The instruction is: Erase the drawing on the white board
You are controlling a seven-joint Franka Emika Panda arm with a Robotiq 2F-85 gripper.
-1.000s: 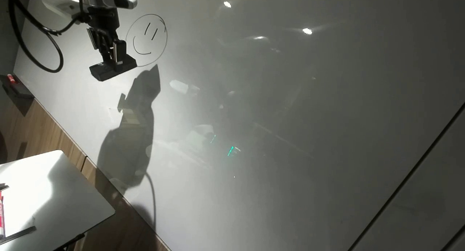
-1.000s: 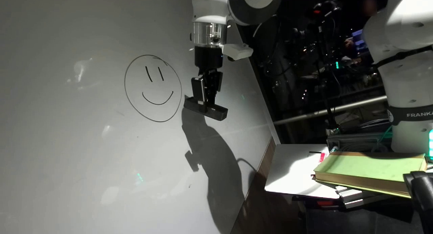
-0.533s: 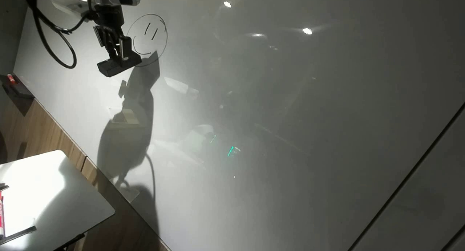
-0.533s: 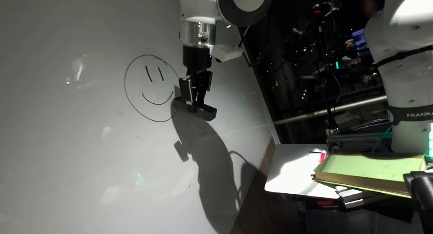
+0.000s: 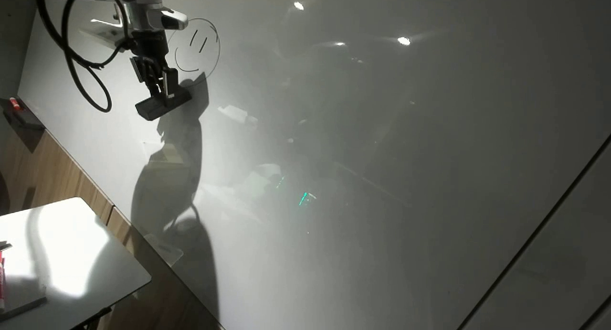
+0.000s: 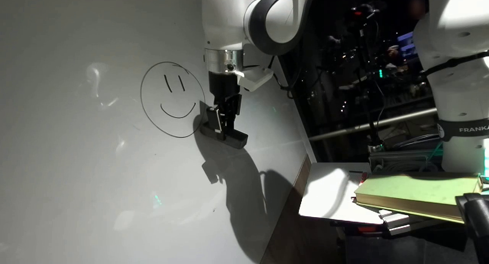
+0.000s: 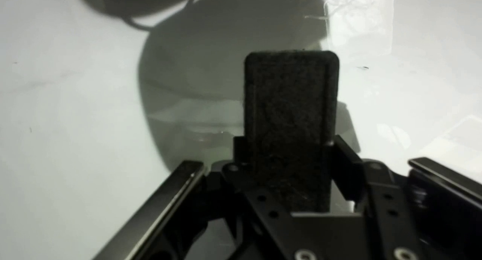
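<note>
The drawing, a thin dark smiley face [image 5: 202,45], is on the white board [image 5: 382,177] near the upper left in an exterior view, where the arm covers part of its circle's left edge. The whole drawing [image 6: 178,115] shows in an exterior view on the board [image 6: 95,172]. My gripper [image 5: 163,92] is shut on a black block-shaped eraser [image 5: 160,106]. In an exterior view the gripper [image 6: 222,127] and eraser [image 6: 231,138] are right of and slightly below the drawing. In the wrist view the eraser [image 7: 292,98] sits between the fingers [image 7: 288,154]. Contact with the board [image 7: 67,158] cannot be told.
A small white table [image 5: 110,268] stands by the board's lower edge with a red marker [image 5: 2,284]. A green book [image 6: 416,189] lies on the table top [image 6: 321,203]. A black cable [image 5: 102,93] loops off the arm. The arm's shadow [image 6: 248,191] falls on the board.
The gripper with the eraser first moved toward the drawing, then down in both exterior views. The arm's shadow shifted with it. The drawing looks unchanged.
</note>
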